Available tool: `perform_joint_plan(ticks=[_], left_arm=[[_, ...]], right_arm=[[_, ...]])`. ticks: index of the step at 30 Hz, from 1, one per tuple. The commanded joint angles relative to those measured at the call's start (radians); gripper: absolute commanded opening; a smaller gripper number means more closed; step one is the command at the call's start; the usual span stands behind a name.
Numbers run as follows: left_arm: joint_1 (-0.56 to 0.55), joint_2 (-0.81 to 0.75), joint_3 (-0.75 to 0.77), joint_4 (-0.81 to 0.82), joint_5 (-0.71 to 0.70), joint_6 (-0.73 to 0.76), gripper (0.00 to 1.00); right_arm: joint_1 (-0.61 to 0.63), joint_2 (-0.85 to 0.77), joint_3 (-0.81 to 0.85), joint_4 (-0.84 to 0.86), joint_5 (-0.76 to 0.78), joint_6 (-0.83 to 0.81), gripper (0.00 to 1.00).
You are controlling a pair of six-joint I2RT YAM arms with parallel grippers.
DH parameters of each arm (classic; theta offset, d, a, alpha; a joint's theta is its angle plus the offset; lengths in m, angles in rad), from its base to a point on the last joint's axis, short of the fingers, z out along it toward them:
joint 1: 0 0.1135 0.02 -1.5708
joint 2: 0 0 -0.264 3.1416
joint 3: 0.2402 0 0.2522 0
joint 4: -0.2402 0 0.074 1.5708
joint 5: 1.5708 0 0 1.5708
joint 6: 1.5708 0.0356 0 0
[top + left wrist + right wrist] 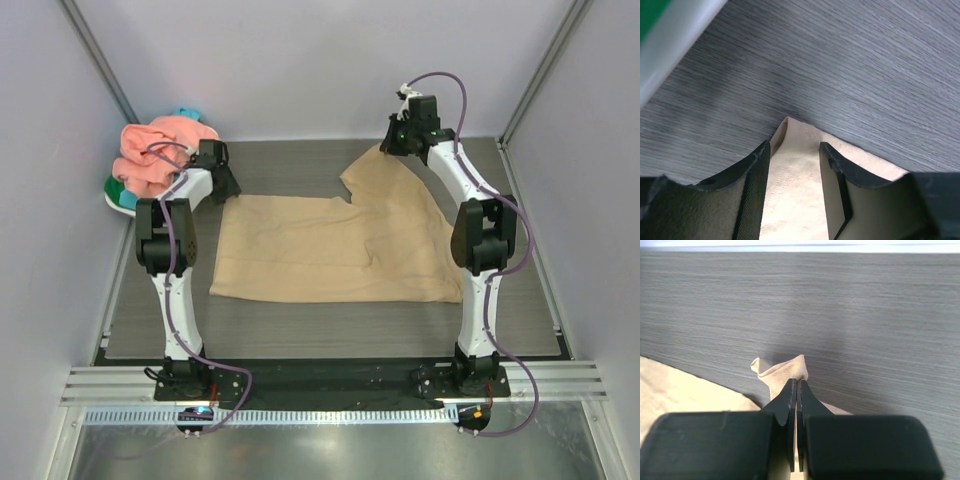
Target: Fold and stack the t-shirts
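A tan t-shirt [330, 250] lies spread on the grey table. My left gripper [222, 185] is open, its jaws either side of the shirt's far left corner [795, 165], low over it. My right gripper [400, 135] is shut on the shirt's far right corner [785, 369] and holds it well above the table. A salmon pink t-shirt [160, 150] is piled at the far left, with teal cloth [188, 112] and green cloth [118, 190] showing beneath it.
A white oval basket rim [112, 203] shows under the pink pile, and in the left wrist view [675, 45]. Grey walls close the table at the back and both sides.
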Motion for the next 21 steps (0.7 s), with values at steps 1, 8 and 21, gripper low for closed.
perform_joint_plan(ticks=[1, 8, 21], left_arm=[[0.005, 0.025, 0.036, -0.013, -0.012, 0.01, 0.44], [0.003, 0.042, 0.055, -0.028, 0.008, 0.013, 0.38], [0.002, 0.02, 0.055, -0.073, 0.066, -0.003, 0.0]], right_arm=[[0.006, -0.034, -0.021, 0.023, -0.019, 0.004, 0.01], [0.006, -0.045, -0.048, 0.025, -0.033, 0.019, 0.01], [0.008, -0.15, -0.163, 0.031, -0.033, 0.013, 0.01]])
